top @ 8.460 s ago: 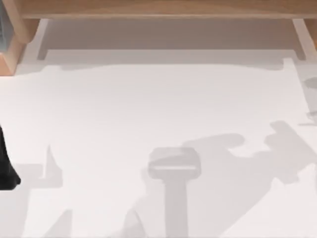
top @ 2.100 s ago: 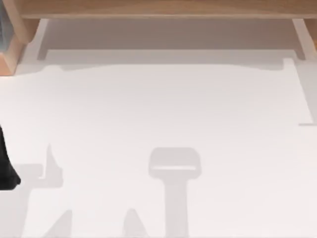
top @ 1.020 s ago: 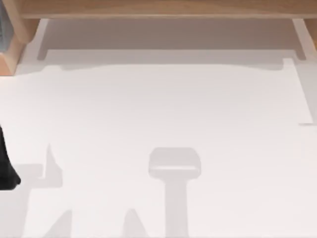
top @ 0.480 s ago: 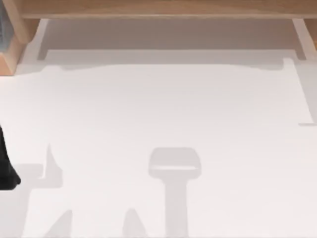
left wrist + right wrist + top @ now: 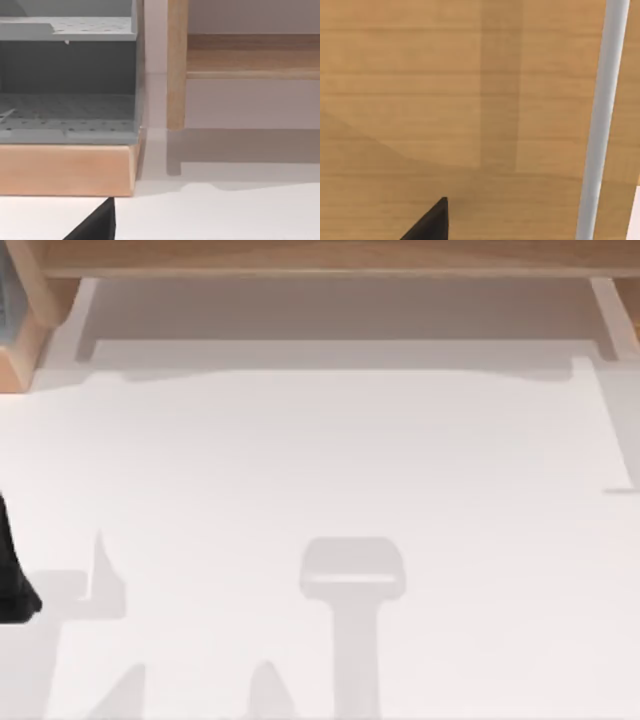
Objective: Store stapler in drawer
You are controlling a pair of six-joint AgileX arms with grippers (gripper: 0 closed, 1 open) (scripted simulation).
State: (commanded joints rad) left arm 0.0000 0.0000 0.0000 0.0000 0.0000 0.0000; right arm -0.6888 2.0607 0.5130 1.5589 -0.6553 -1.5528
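Two arms were at work at the white table (image 5: 320, 460), and I could see little of either. A wooden frame (image 5: 320, 255) ran along the table's far edge. Well in front of the frame's left end, at the table's left border, a dark part of the left arm (image 5: 12, 585) stood over the surface. From that arm's wrist camera, the dark tip of the left gripper (image 5: 95, 226) hung low, facing one of the frame's upright posts (image 5: 176, 65). Just beside that post sat a grey rack (image 5: 65, 65) on a wooden base (image 5: 65, 170). The right gripper (image 5: 430, 222) showed as a dark tip close against a wood panel (image 5: 420, 75) with a pale bar (image 5: 600, 120) running down it; I could not tell which part of the frame that panel was. A T-shaped shadow (image 5: 352, 580) lay on the table, well in front of the frame's middle. I could not tell how wide either claw stood, whether either had hold of anything, or where the stapler lay.
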